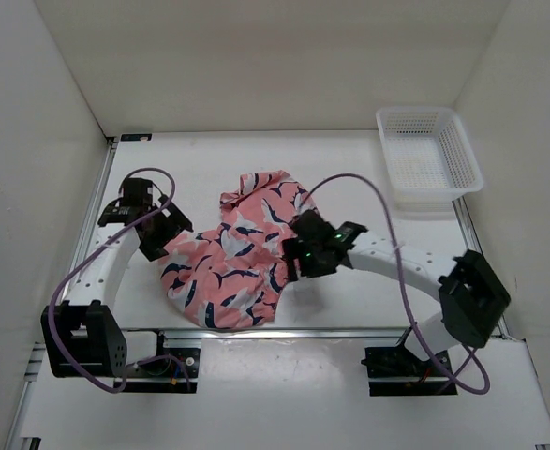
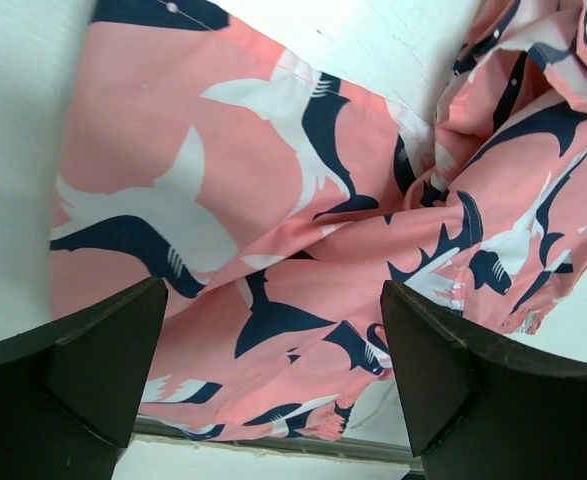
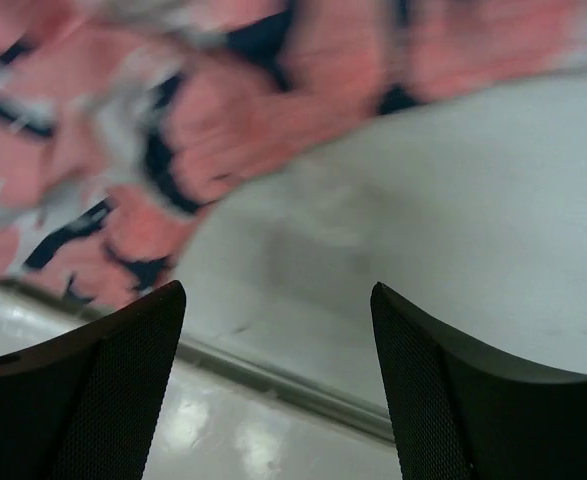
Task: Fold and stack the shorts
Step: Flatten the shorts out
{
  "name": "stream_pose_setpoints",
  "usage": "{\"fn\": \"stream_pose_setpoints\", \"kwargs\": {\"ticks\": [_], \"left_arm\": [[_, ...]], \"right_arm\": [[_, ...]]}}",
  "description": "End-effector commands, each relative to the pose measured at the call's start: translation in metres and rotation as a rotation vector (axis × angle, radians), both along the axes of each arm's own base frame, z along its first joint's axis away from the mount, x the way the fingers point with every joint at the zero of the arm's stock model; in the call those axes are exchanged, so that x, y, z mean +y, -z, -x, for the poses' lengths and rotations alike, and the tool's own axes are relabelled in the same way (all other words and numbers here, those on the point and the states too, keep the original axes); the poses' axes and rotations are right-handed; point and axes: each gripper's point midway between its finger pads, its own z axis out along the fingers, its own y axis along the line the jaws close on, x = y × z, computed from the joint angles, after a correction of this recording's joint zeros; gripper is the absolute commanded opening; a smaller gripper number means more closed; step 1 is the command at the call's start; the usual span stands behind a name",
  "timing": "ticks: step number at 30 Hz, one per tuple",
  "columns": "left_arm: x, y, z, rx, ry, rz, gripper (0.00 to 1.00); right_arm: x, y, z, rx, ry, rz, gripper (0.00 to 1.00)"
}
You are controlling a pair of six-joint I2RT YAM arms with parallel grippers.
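Note:
The salmon-pink shark-print shorts (image 1: 232, 253) lie crumpled in the middle of the table, reaching its near edge. My left gripper (image 1: 165, 246) is open and empty at their left edge; in the left wrist view the fabric (image 2: 273, 210) spreads below the wide-apart fingers (image 2: 103, 360). My right gripper (image 1: 293, 267) is open and empty at the shorts' right edge; in the right wrist view the blurred fabric (image 3: 123, 130) lies at the upper left and bare table shows between the fingers (image 3: 443, 370). The drawstring is not visible.
A white plastic mesh basket (image 1: 428, 157) stands at the far right corner. The table's near metal edge (image 1: 331, 331) runs just below the shorts and grippers. White walls enclose the table on three sides.

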Motion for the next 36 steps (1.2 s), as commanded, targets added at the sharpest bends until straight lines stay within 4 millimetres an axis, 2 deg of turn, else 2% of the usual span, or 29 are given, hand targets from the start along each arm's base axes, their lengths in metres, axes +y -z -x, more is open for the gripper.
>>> {"fn": "stream_pose_setpoints", "kwargs": {"ticks": [1,3,5,6,8,9,10,11,13,14,15,16,17,18,19,20,21,23,24,25,26,27,28,29,31,33,34,35,36], "left_arm": [[0.012,-0.013,0.007,-0.046,-0.02,-0.026,1.0],[0.016,-0.026,0.003,-0.077,-0.023,-0.034,1.0],[0.027,-0.029,0.007,-0.059,-0.05,-0.082,1.0],[0.03,-0.034,0.005,-0.068,-0.056,-0.092,1.0],[0.036,-0.035,0.008,-0.057,-0.068,-0.116,1.0],[0.036,-0.04,0.008,-0.068,-0.068,-0.116,1.0],[0.036,-0.04,0.008,-0.068,-0.068,-0.116,1.0],[0.036,-0.04,0.008,-0.068,-0.068,-0.116,1.0],[0.037,-0.046,0.007,-0.086,-0.074,-0.109,1.0],[0.037,-0.046,0.007,-0.086,-0.074,-0.109,1.0],[0.037,-0.045,0.009,-0.077,-0.073,-0.109,1.0],[0.037,-0.048,0.007,-0.086,-0.066,-0.114,1.0],[0.038,-0.048,0.008,-0.086,-0.056,-0.12,1.0],[0.036,-0.048,0.008,-0.087,-0.051,-0.112,1.0],[0.037,-0.048,0.008,-0.087,-0.039,-0.119,1.0],[0.035,-0.049,0.006,-0.088,-0.013,-0.115,1.0],[0.03,-0.05,0.007,-0.091,0.012,-0.097,1.0],[0.023,-0.044,0.006,-0.07,0.055,-0.094,1.0],[0.018,-0.041,0.006,-0.058,0.073,-0.081,1.0],[0.009,-0.041,0.006,-0.06,0.104,-0.071,1.0],[0.004,-0.031,0.008,-0.038,0.12,-0.06,1.0],[-0.003,-0.027,0.009,-0.036,0.134,-0.031,1.0],[-0.007,-0.02,0.014,-0.015,0.148,-0.022,1.0],[-0.012,-0.005,0.022,0.021,0.152,-0.012,1.0],[-0.02,0.008,0.031,0.046,0.151,0.01,1.0],[-0.042,0.021,0.043,0.077,0.197,0.049,1.0],[-0.053,0.026,0.048,0.103,0.221,0.092,1.0],[-0.065,0.031,0.052,0.114,0.253,0.114,1.0],[-0.072,0.04,0.06,0.151,0.248,0.138,1.0]], "right_arm": [[0.053,-0.001,0.034,0.024,-0.172,-0.006,0.8],[0.068,0.015,0.052,0.051,-0.241,0.053,0.8],[0.085,0.013,0.054,0.034,-0.29,0.062,0.8],[0.089,0.024,0.061,0.055,-0.312,0.094,0.8],[0.097,0.027,0.061,0.053,-0.331,0.099,0.76],[0.099,0.037,0.062,0.076,-0.335,0.117,0.74],[0.1,0.04,0.061,0.079,-0.335,0.123,0.7],[0.099,0.048,0.062,0.092,-0.334,0.142,0.56],[0.093,0.049,0.056,0.063,-0.319,0.173,0.33],[0.087,0.054,0.052,0.063,-0.288,0.19,0.21],[0.078,0.051,0.045,0.058,-0.246,0.199,0.03],[0.068,0.05,0.04,0.052,-0.215,0.217,0.0],[0.051,0.05,0.038,0.046,-0.173,0.23,0.0],[0.032,0.049,0.022,0.024,-0.111,0.251,0.0],[0.018,0.048,0.016,0.023,-0.063,0.258,0.0],[0.005,0.038,0.009,0.001,-0.022,0.24,0.0],[-0.026,0.046,0.001,0.023,0.055,0.27,0.0],[-0.064,0.04,-0.015,0.001,0.161,0.28,0.0],[-0.072,0.037,-0.02,-0.002,0.194,0.272,0.0],[-0.079,0.033,-0.026,-0.011,0.208,0.267,0.04],[-0.089,0.027,-0.035,-0.021,0.249,0.255,0.15],[-0.094,0.025,-0.036,-0.021,0.256,0.259,0.33],[-0.097,0.019,-0.04,-0.035,0.273,0.244,0.7],[-0.105,0.015,-0.042,-0.036,0.303,0.24,0.82],[-0.12,0.011,-0.042,-0.026,0.383,0.196,0.91],[-0.131,0.021,-0.032,0.028,0.434,0.149,0.91],[-0.134,0.017,-0.03,0.026,0.457,0.09,0.9],[-0.146,0.018,-0.033,0.043,0.519,0.039,0.86],[-0.145,0.016,-0.036,0.036,0.534,-0.031,0.84]]}}
